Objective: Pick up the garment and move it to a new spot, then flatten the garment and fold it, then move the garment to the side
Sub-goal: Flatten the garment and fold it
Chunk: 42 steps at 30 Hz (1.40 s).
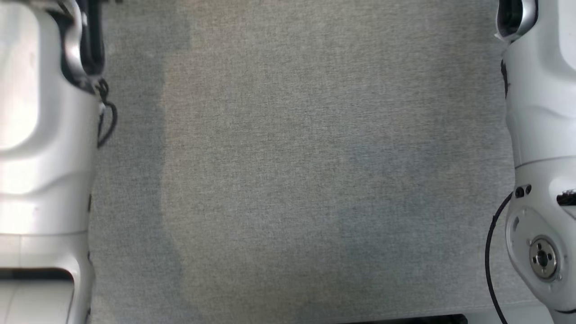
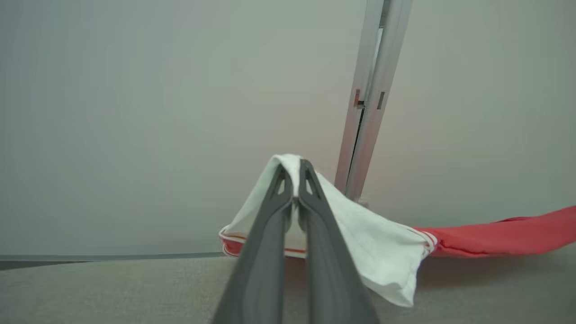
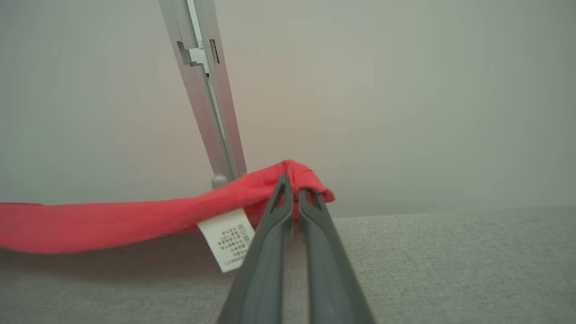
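Holding red-and-white fabric garment (image 2: 495,236) stretched between both claws, just above grey woven surface (image 1: 288,180). Left claw (image 2: 295,198) pinching white panel; right claw (image 3: 293,191) pinching red edge beside white care label (image 3: 229,240). Pickup apparently done; set-down at new spot, flattening, folding, moving aside remain.

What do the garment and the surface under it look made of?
The garment: soft cloth, perhaps cotton knit, matte red and white; it sags and creases, with a sewn label. The surface: grey woven fabric, matte; a fine weave shows.
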{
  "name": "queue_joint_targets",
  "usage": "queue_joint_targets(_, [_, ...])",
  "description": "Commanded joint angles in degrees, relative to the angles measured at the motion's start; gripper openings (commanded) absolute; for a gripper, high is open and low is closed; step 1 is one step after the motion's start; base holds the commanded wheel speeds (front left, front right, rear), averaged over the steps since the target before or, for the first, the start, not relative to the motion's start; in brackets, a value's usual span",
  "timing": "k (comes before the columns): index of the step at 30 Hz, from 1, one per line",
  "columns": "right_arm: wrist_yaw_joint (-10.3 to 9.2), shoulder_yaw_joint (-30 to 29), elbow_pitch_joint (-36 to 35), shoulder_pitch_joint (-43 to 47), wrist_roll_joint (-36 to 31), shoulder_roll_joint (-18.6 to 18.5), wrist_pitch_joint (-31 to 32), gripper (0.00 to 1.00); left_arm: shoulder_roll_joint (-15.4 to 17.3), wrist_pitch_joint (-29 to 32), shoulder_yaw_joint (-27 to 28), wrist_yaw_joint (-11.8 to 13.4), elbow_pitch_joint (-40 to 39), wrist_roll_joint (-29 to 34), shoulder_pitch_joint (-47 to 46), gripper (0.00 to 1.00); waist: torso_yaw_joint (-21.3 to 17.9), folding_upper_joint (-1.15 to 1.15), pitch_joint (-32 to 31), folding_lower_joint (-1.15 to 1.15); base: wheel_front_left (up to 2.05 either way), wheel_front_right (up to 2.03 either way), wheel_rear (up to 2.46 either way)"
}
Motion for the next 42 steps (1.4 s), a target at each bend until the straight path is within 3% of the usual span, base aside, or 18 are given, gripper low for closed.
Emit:
queue_joint_targets(1, [-0.05, 0.4, -1.8, 1.3, 1.1, -0.2, -0.4, 0.0, 0.2, -0.7, 0.7, -0.4, -1.1, -0.2, 1.7, 0.0, 1.4, 0.0, 1.9, -0.01, 0.0, 0.0, 0.0])
queue_joint_targets(14, [-0.06, 2.9, -17.6, 18.1, 11.2, -0.1, -0.4, 0.0, -0.1, -1.1, 5.7, -1.0, -17.6, -0.5, 21.1, 0.0, -0.2, 0.0, -4.0, -0.01, 0.0, 0.0, 0.0])
queue_joint_targets(23, [-0.07, 5.6, -24.4, 34.0, 20.4, 0.0, -0.4, 0.0, -2.4, -1.1, 7.8, -1.2, -29.6, 1.1, 41.9, 0.0, -1.1, 0.0, -14.1, -0.01, 0.0, 0.0, 0.0])
queue_joint_targets(32, [-0.07, 7.8, -31.6, 50.7, 24.9, 0.0, -0.4, 0.0, -3.9, -0.5, 7.0, 0.2, -36.6, 0.3, 61.7, 0.0, -1.7, 0.0, -25.8, -0.01, 0.0, 0.0, 0.0])
queue_joint_targets(42, [-0.07, 6.6, -40.0, 69.3, 29.1, 0.0, -0.4, 0.0, -3.0, 3.7, 6.6, 1.8, -45.2, -1.6, 76.5, 0.0, -0.3, 0.0, -34.8, -0.01, 0.0, 0.0, 0.0])
